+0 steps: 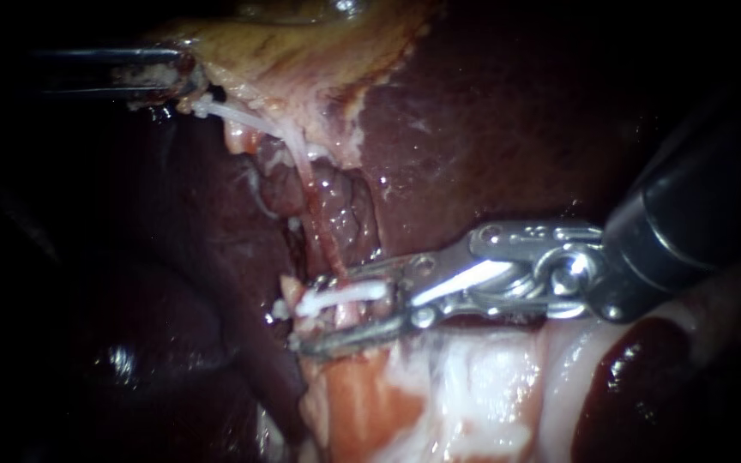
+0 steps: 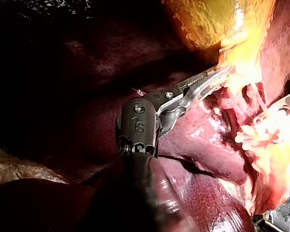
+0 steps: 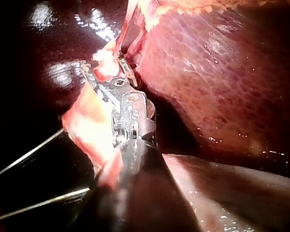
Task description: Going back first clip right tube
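Straddling the clip (image 1: 340, 298) on the tube (image 1: 319, 231), the right instrument (image 1: 304, 315) has jaws apart; a snag on withdrawal could dislodge the clip. Jaws of the left instrument (image 1: 186, 84) clamp the gallbladder (image 1: 302, 47), tensioning the tube.

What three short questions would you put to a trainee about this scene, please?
1. True or false: the end effector of the right instrument is shut with nothing inside it.
2. What white thing sits on the tube within that end effector? A) a clip B) a needle C) a gauze pad
3. Fill in: the left instrument grips pale tissue at the edge of the ____.
Key: 1 false, it stands open around the tube; 2 A; 3 gallbladder.
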`<state>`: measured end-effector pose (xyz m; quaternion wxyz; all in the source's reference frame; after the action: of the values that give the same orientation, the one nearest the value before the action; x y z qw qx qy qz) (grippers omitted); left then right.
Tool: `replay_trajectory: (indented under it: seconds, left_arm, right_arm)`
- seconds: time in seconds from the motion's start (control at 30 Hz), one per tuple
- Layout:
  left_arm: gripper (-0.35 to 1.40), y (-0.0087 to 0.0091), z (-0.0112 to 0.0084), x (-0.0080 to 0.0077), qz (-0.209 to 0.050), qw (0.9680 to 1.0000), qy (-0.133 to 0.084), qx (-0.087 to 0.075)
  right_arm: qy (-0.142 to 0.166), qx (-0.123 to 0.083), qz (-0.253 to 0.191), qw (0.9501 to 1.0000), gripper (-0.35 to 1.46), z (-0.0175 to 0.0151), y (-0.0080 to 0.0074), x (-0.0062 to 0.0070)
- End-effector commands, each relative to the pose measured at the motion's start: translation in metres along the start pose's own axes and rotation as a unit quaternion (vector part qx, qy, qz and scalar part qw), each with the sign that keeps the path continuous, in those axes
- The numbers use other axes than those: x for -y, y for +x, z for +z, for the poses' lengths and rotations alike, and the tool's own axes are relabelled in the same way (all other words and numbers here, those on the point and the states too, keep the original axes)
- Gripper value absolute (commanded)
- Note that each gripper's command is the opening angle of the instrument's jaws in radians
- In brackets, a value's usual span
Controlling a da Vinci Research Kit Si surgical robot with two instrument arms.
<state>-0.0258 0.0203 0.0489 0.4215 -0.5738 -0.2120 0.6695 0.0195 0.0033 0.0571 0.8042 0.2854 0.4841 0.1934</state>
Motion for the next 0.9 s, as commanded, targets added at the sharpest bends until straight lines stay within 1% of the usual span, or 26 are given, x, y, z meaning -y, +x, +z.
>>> replay_trajectory:
  seconds: [0.03, 0.1, 0.2, 0.33, 0.53, 0.6, 0.67, 0.77, 0.9]
  left_arm:
    - [-0.35, 0.0, 0.0, 0.0, 0.0, 1.0, 0.0, 0.0]
    - [-0.35, 0.0, 0.0, 0.0, 0.0, 1.0, 0.0, 0.0]
    - [-0.35, 0.0, 0.0, 0.0, 0.0, 1.0, 0.0, 0.0]
    - [-0.35, -0.0001, 0.0, 0.0, 0.0, 1.0, 0.0, 0.0]
    - [-0.35, -0.0001, 0.0, 0.0, 0.0, 1.0, 0.0, 0.0]
    - [-0.35, -0.0001, 0.0, 0.0, 0.0, 1.0, 0.0, 0.0]
    - [-0.35, -0.0001, 0.0, 0.0, 0.0, 1.0, 0.0, 0.0]
    - [-0.35, -0.0001, 0.0001, 0.0, 0.0, 1.0, 0.0, 0.0]
    - [-0.35, -0.0005, 0.0007, 0.0001, 0.002, 1.0, 0.001, -0.001]
  right_arm:
    - [-0.007, -0.003, -0.012, 0.9999, 0.5, -0.0004, -0.0001, -0.0001]
    - [-0.013, -0.004, -0.028, 0.9995, 0.5, -0.0012, -0.0003, -0.0001]
    - [-0.032, -0.008, -0.054, 0.998, 0.5, -0.0032, -0.0003, -0.0001]
    - [-0.055, -0.013, -0.082, 0.995, 0.5, -0.0067, -0.0005, 0.0004]
    - [-0.082, -0.013, -0.113, 0.9901, 0.5, -0.011, -0.0018, 0.001]
    - [-0.083, -0.012, -0.115, 0.9899, 0.5, -0.012, -0.002, 0.0011]
    - [-0.074, -0.011, -0.117, 0.9903, 0.5, -0.0129, -0.0025, 0.0012]
    - [-0.072, -0.011, -0.118, 0.9904, 0.5, -0.0138, -0.003, 0.0013]
    - [-0.071, -0.011, -0.118, 0.9904, 0.5, -0.014, -0.0031, 0.0014]
